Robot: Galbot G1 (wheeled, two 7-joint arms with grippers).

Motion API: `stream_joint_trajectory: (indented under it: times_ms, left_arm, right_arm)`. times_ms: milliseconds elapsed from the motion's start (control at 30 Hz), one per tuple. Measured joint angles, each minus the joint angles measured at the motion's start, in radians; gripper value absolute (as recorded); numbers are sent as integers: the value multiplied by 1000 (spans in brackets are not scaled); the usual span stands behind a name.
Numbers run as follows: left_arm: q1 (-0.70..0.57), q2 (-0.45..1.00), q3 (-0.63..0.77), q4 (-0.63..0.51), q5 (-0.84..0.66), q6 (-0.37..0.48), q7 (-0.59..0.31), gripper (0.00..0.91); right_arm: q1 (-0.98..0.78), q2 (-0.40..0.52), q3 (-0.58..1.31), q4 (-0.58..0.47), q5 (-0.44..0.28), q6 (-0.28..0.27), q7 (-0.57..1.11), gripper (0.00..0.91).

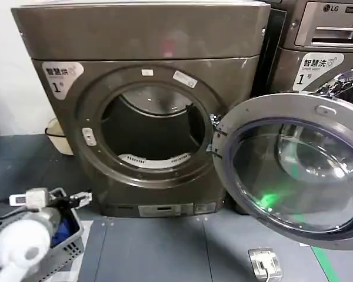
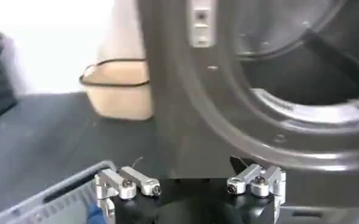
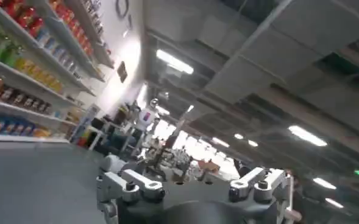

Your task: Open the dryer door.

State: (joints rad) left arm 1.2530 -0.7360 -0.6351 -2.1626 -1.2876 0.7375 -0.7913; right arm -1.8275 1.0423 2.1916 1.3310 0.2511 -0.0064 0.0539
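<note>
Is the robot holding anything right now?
No. The left pincer and right pincer are both open and empty; the dryer door already hangs open.

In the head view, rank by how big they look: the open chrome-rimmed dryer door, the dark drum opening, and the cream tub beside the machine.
1. Round chrome-rimmed dryer door, swung open and nearer the camera, which may exaggerate it.
2. Dark round drum opening of the bronze-grey dryer.
3. Cream plastic tub, partly hidden behind the dryer.

2 machines (image 1: 147, 111) (image 1: 323, 41), 1 open door (image 1: 294, 170), 1 basket (image 1: 53, 247), 1 tub (image 1: 59, 138).
</note>
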Motion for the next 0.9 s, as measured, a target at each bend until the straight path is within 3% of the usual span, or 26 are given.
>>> stream_joint_trajectory:
  times_ms: [200,500,667,900]
  left_arm:
    - [-119,64,22,120,-220,-1,-152,907]
    - [-411,124,106,416,-670,-1,-316,907]
    - [-499,129,142,550,-796,-2,-357,907]
    - [-514,129,138,676,-859,-2,-384,907]
  right_arm:
    - [7,14,-14,21,-1,1,-1,907]
    - [18,32,-28,60,3,4,-7,907]
    - [25,33,-38,69,3,8,-11,907]
    - [35,33,-47,73,3,8,-8,907]
